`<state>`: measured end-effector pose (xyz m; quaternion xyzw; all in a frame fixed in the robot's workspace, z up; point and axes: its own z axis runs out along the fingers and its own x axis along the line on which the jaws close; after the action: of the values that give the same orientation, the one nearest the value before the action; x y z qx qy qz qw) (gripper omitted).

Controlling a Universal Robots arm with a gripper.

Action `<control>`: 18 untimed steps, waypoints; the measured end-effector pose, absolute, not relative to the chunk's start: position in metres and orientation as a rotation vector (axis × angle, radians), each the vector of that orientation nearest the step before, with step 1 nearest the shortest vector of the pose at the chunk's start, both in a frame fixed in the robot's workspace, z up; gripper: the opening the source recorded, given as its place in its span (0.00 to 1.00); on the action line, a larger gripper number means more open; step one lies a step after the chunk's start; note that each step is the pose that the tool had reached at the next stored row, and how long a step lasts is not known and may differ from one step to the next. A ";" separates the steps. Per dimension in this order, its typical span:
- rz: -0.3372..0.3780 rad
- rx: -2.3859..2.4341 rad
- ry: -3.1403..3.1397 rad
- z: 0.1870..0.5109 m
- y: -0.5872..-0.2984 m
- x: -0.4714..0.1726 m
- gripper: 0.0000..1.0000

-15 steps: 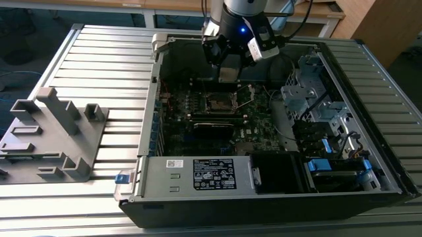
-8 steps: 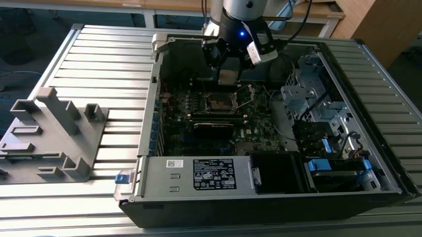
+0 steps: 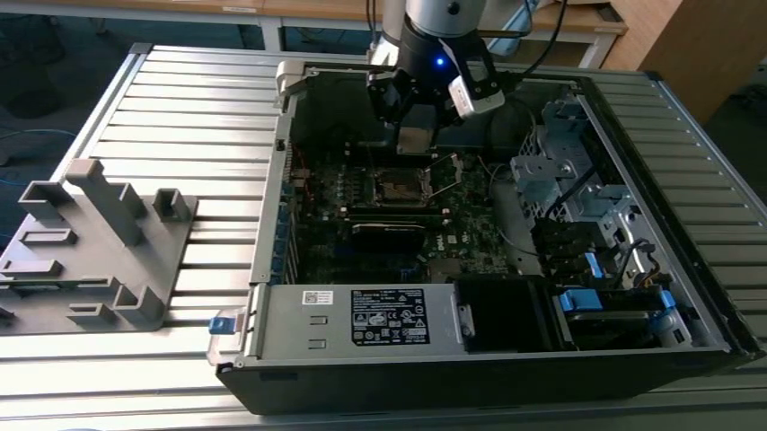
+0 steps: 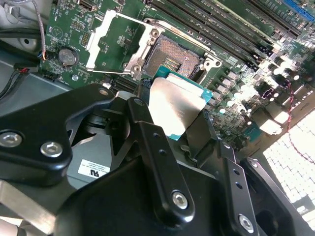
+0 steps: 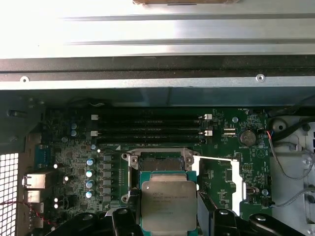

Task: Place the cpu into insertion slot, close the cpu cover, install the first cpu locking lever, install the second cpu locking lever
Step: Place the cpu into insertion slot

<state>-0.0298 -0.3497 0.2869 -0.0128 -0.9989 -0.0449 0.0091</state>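
Gripper [image 3: 414,144] clamping cpu [image 5: 169,199], hanging upper centre of exterior view above insertion slot [image 4: 173,56]; cpu cover [image 4: 98,42] lying open for entry

— Can we read any print here?
— Not a word. We see a dark label [image 3: 387,316] on the power supply [image 3: 300,334], a small white label [image 3: 318,297] beside it, and faint lettering on the cpu [image 5: 169,201]. None of it is legible to us.

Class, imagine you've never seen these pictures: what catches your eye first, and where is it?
The silver cpu hangs clamped in the gripper over the open insertion slot. Beside it the shiny cpu cover lies flipped open inside the computer case.
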 end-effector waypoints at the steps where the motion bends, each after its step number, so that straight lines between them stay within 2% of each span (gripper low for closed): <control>1: -0.140 -0.040 -3.120 0.287 -0.350 -0.030 0.54; 18: -0.140 -0.040 -3.120 0.266 -0.350 -0.030 0.54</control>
<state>-0.0298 -0.3497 0.2660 -0.0128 -0.9989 -0.0449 0.0091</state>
